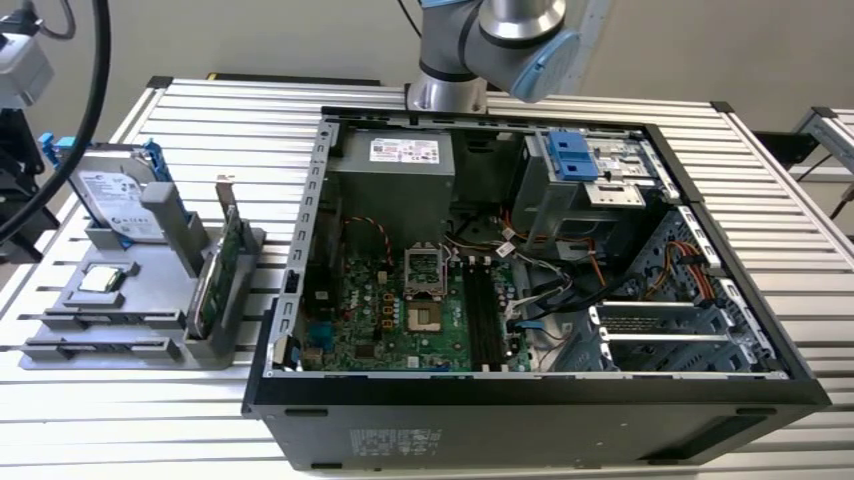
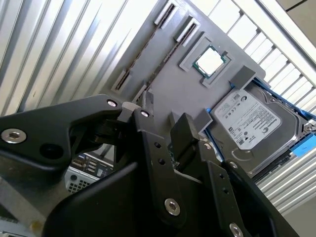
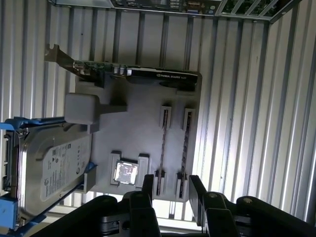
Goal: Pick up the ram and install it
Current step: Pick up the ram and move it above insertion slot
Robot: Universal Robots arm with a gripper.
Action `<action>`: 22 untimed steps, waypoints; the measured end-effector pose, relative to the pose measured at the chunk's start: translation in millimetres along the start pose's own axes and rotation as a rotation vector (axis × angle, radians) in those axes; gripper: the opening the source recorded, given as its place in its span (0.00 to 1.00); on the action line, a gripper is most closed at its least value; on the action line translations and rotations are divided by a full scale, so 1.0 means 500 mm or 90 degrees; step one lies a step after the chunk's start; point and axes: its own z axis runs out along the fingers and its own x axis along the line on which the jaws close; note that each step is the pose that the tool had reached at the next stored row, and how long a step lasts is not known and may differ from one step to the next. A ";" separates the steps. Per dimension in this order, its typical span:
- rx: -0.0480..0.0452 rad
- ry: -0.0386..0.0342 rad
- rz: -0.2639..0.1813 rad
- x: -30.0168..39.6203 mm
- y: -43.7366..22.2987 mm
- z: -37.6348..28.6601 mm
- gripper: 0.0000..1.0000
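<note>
Gripper: the black two-fingered gripper [image 3: 171,181] [image 2: 166,108] hangs over one edge of the flat grey plastic tray [image 3: 143,128] [image 1: 147,290]. From where I stand its fingers are spread apart and grasp nothing. In the first wrist view the gap between them sits above the ends of the tray's two narrow slots.

Ram: the long, thin, dark circuit-board stick [image 3: 185,145] stands on its edge in a tray slot, the one farther from the processor chip. It is held at each end by a small grey bracket. It is well below the gripper, and they do not touch.

Processor chip: a small square silver chip [image 3: 125,173] [image 1: 100,280] [image 2: 210,61] lies flat in a recess of the tray, beside the slots.

Hard drive: a silver drive with blue rails [image 3: 54,163] [image 1: 114,195] [image 2: 252,123] leans in a tray bracket at the side away from the slots.

Graphics card: a green card with a metal bracket [image 3: 143,74] [image 1: 220,270] stands on edge along the tray's side facing the computer.

Computer: an open black tower case [image 1: 534,400] lies on its side just beside the tray.

Table: a slatted aluminium top [image 1: 134,430] carries the tray and the case.
</note>
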 end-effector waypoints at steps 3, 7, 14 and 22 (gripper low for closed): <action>0.0000 -0.0003 0.000 0.000 0.000 0.001 1.00; 0.0000 -0.0006 0.000 0.000 0.000 0.003 1.00; 0.0001 -0.0014 0.000 0.000 0.000 0.006 1.00; 0.0000 -0.0019 0.000 0.000 0.000 0.009 1.00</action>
